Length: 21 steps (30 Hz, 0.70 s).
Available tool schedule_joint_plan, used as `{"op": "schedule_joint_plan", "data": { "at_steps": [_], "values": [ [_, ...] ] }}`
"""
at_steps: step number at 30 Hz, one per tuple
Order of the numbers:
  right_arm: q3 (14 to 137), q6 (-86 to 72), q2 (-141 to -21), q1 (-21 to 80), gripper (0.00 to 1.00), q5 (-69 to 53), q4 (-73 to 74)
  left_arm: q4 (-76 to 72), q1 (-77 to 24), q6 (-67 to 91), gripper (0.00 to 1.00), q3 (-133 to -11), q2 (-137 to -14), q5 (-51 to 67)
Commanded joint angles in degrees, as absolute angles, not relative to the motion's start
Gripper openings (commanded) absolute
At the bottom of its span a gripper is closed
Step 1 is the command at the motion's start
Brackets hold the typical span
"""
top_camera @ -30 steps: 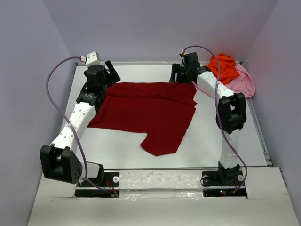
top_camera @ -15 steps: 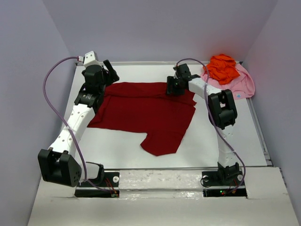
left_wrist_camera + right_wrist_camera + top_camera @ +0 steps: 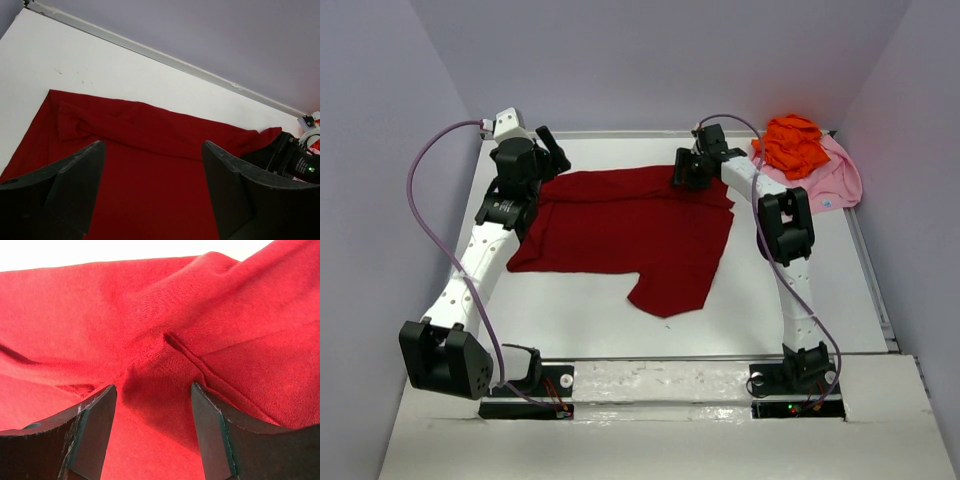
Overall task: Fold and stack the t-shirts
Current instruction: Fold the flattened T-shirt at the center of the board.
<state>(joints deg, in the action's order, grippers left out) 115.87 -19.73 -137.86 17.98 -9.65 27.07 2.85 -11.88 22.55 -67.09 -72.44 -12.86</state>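
White table (image 3: 570,310), lavender walls (image 3: 650,60) (metal rail (image 3: 150,52) along far edge).

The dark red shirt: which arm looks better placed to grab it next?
Probably the right. The right gripper, open, is down on the cloth near the dark red shirt's far edge, dragging the shirt along, with cloth filling its camera view. The left gripper, also open, looks at the shirt from farther off.
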Motion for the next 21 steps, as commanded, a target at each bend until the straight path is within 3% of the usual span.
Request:
{"op": "schedule_joint_plan", "data": {
  "at_steps": [1,14,21],
  "values": [
    [118.8,-20.0,-142.6,14.3,0.68,-7.4,31.7,0.7,-11.0,22.2,0.86,-67.7,-70.6,-12.6],
    [129.5,-17.3,-146.1,5.4,0.68,-8.7,35.5,0.4,-10.6,22.8,0.86,-67.4,-72.1,-11.0],
    [127.8,-17.5,-139.6,5.4,0.68,-12.6,33.8,-2.0,-10.6,24.2,0.86,-65.2,-78.0,-8.3]
  ]
}}
